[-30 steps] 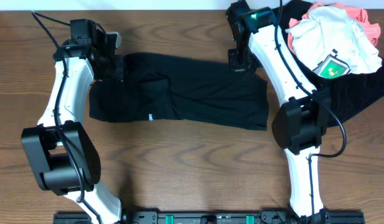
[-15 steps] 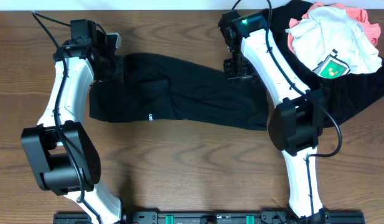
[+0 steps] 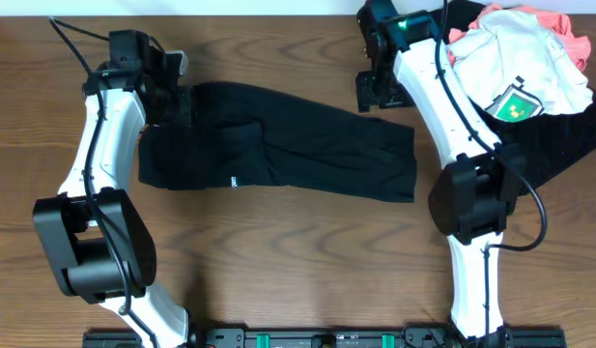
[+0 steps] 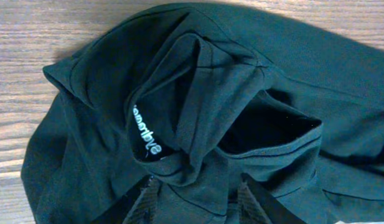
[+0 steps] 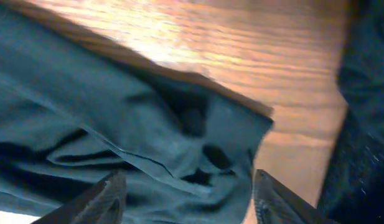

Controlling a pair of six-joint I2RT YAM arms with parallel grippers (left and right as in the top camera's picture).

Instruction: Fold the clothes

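The black shirt (image 3: 298,155) lies spread across the middle of the wooden table, its small white logo (image 3: 234,180) near the front edge. My left gripper (image 3: 179,104) sits at the shirt's back left corner. In the left wrist view it (image 4: 198,205) is part open over bunched black fabric (image 4: 198,81) just below the light lettering (image 4: 148,134). My right gripper (image 3: 377,92) hovers at the back right corner. In the right wrist view it (image 5: 192,199) stands part open over the rumpled shirt edge (image 5: 117,124), holding nothing.
A pile of other clothes sits at the back right: a white shirt with a green patch (image 3: 515,58), a coral-pink piece (image 3: 568,29) and black fabric (image 3: 558,135) under them. Bare wood (image 3: 298,261) runs along the front.
My right gripper has opened and let go of the shirt's back right edge. The right arm swung a little left, then back right. The left arm has stayed still.
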